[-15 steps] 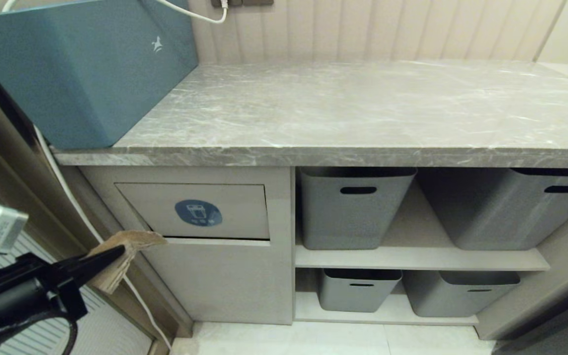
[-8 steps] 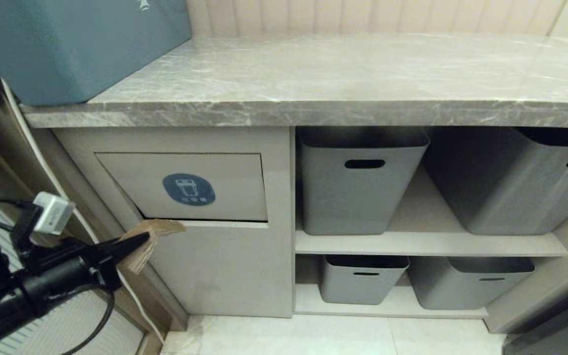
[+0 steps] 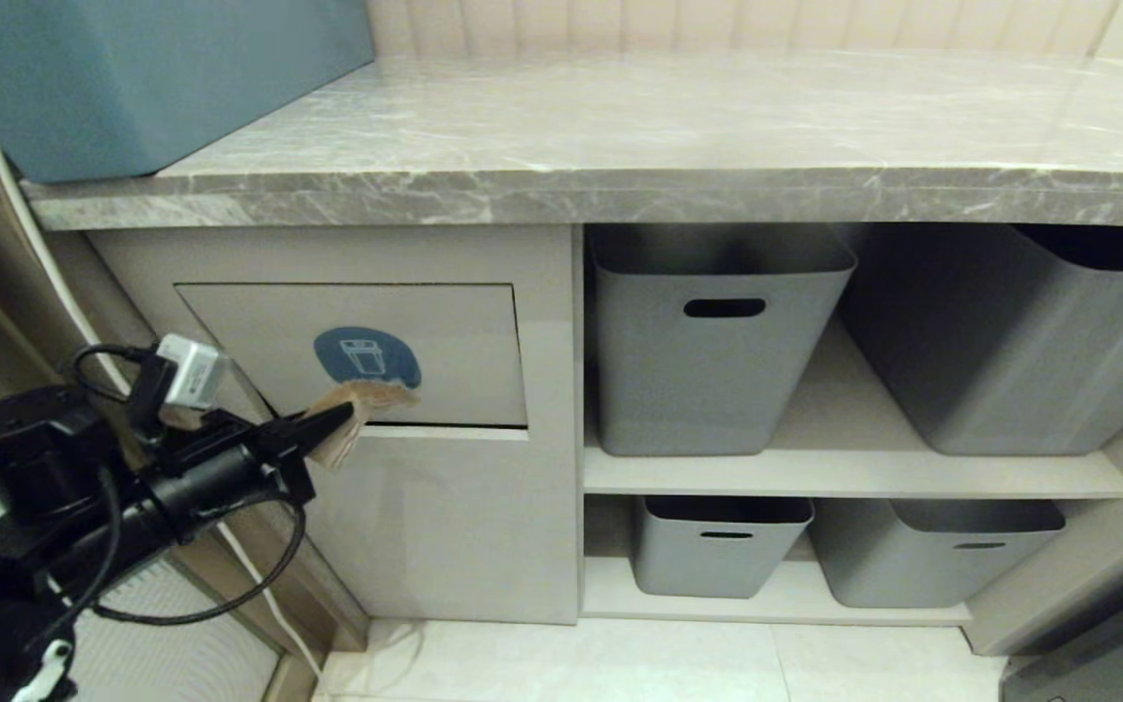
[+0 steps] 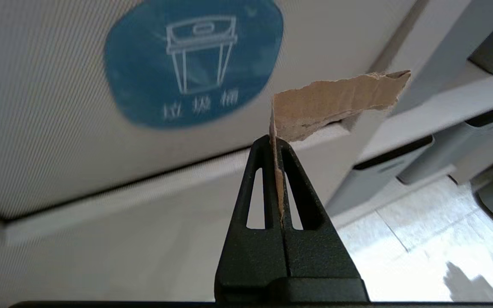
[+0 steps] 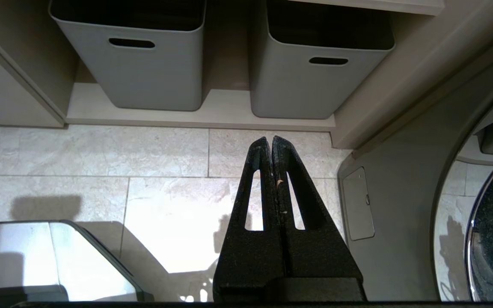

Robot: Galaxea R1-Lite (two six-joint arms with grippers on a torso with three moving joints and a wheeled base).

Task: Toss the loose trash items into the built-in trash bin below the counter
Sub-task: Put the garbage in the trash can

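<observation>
the left gripper (image 3: pixel 342 419) is clenched on a cardboard scrap (image 3: pixel 359 417), whose free end lies against the lower edge of the bin flap (image 3: pixel 445 341), just under the blue sticker (image 3: pixel 367 358) and below the counter (image 3: pixel 620 185). the right gripper (image 5: pixel 271 143) is pressed together, empty, over open floor (image 5: pixel 101 162) before grey tubs (image 5: pixel 131 64).

Warm, even indoor light; glare patches on the floor tiles (image 5: pixel 178 214); the blue sticker (image 4: pixel 193 64) slightly blurred.

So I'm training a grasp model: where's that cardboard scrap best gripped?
Where the left gripper has it now: the scrap pinched across its thin near edge, coming edge-on from the side away from the bin, so the long torn end sticks forward toward the flap.
</observation>
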